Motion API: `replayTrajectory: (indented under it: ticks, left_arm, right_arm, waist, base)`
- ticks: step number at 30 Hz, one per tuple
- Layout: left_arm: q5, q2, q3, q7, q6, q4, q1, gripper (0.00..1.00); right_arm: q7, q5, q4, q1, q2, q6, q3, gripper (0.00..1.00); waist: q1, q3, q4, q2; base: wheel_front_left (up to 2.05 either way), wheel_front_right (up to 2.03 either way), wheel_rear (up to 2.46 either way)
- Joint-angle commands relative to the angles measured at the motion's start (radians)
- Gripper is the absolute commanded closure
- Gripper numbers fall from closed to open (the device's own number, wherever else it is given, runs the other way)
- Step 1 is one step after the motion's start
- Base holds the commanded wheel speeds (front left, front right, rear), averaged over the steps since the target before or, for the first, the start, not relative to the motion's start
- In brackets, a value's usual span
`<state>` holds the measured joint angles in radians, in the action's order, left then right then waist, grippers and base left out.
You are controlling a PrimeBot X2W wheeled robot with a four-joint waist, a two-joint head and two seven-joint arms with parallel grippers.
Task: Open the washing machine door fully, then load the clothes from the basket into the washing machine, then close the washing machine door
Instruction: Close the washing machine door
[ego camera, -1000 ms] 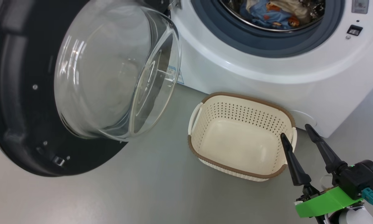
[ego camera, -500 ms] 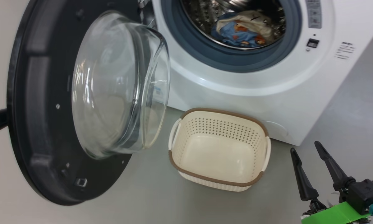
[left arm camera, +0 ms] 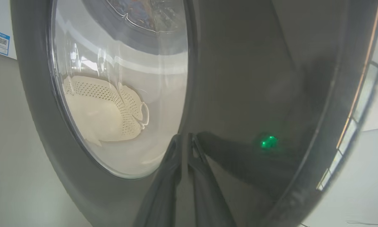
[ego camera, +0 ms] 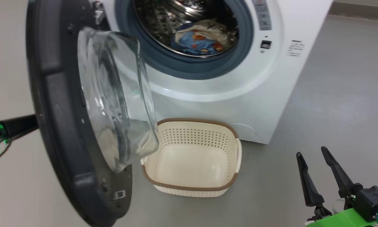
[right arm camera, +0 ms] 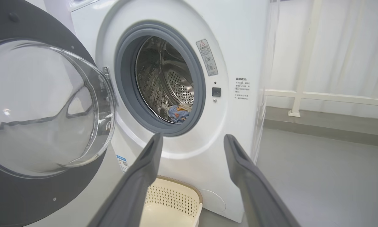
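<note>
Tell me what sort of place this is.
Probably a laundry corner in a test room or lab: a white front-loading washing machine, an empty laundry basket on a bare grey floor, and plain white curtains behind.

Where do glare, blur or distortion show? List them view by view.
Head view: reflections streak the washing machine door. Left wrist view: the basket looks warped through its glass; a green light mirrors on its glossy rim. Right wrist view: pale reflections cross the glass.
</note>
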<state>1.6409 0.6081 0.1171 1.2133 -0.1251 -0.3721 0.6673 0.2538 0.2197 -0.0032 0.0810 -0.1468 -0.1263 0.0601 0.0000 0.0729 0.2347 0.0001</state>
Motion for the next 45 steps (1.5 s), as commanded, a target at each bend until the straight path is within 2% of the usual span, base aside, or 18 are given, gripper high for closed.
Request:
replayTrajectory:
  ticks: [1,15,30,38,45]
  left_arm:
    - [-0.002,0.032,-0.035,-0.002,-0.006,0.047,0.017,1.0]
    - [-0.042,-0.003,-0.044,-0.07,-0.006,0.081,0.005,1.0]
    - [-0.092,-0.013,-0.067,-0.156,-0.006,0.06,0.042,1.0]
    - [-0.106,-0.013,-0.074,-0.184,-0.006,0.036,0.062,1.0]
    - [-0.104,-0.017,-0.075,-0.192,-0.006,0.035,0.062,1.0]
  right_arm:
    - [0.008,0.0,-0.029,0.001,-0.007,-0.004,0.013,0.0]
    - [0.008,0.001,-0.035,0.016,0.008,-0.004,-0.007,0.0]
    - [0.008,0.001,-0.039,0.004,0.033,-0.004,-0.006,0.0]
    - [0.008,-0.002,-0.042,0.005,0.043,-0.004,-0.012,0.0]
    - [0.008,-0.006,-0.043,0.0,0.049,-0.004,-0.022,0.0]
  waist:
    - [0.0,-0.01,-0.06,-0.0001]
    - [0.0,-0.01,-0.236,-0.0001]
    - [0.0,0.023,-0.376,-0.0001]
    - [0.0,0.037,-0.405,-0.0001]
    - [0.0,0.042,-0.375,-0.0001]
  base:
    - [0.0,0.0,0.0]
    - [0.0,0.0,0.0]
    - [0.0,0.0,0.0]
    - [0.0,0.0,0.0]
    - [0.0,0.0,0.0]
